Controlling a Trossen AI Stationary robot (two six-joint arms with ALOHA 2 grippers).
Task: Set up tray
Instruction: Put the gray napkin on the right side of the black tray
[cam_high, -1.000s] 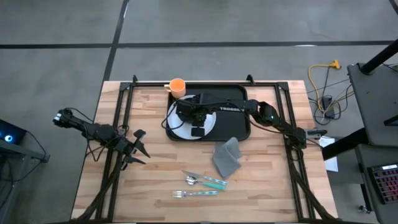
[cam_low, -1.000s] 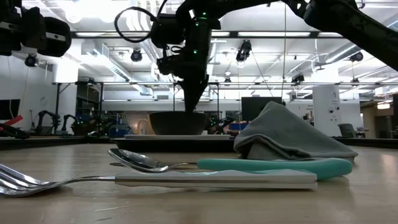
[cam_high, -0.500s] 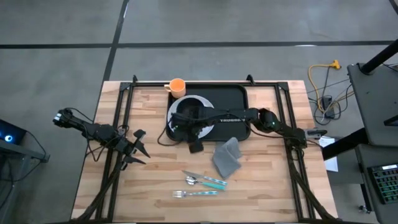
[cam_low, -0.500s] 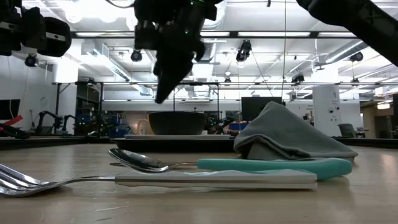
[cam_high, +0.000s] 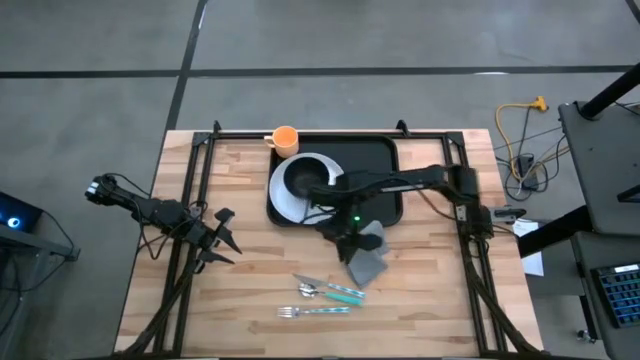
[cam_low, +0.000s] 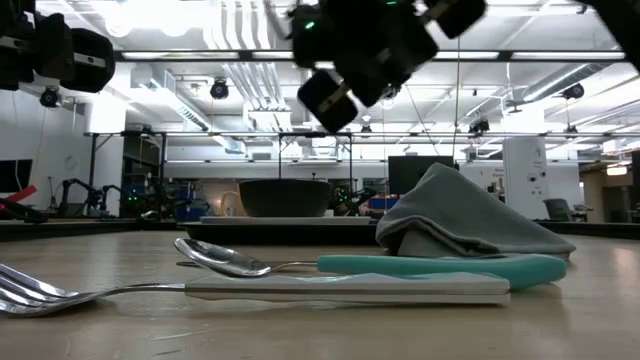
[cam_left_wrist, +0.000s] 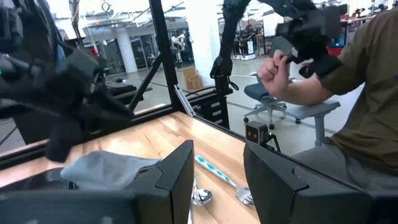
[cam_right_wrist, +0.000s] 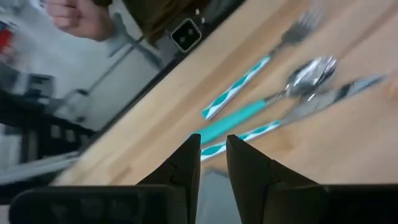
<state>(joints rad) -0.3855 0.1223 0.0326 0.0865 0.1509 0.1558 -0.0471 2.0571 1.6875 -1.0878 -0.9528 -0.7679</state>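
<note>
The black tray (cam_high: 375, 165) lies at the table's far middle. The white plate (cam_high: 283, 200) sits on its left part with a dark bowl (cam_high: 303, 177) on it. An orange cup (cam_high: 285, 138) stands at the tray's far left corner. A crumpled grey napkin (cam_high: 368, 258) lies near the tray's near edge. My right gripper (cam_high: 345, 238) hovers above the napkin's left side, open by a narrow gap (cam_right_wrist: 212, 149), touching nothing. My left gripper (cam_high: 218, 240) waits open at the table's left.
A spoon (cam_high: 320, 290), a knife and a fork (cam_high: 310, 312) with teal and white handles lie on the wood near the table's near edge, just in front of the napkin (cam_low: 460, 225). A seated person (cam_left_wrist: 348, 93) is beyond the near edge. Black frame rails run along both sides.
My right gripper has left the bowl on the plate and swung toward the table's near edge and to the right, ending above the napkin. The bowl stays on the plate.
</note>
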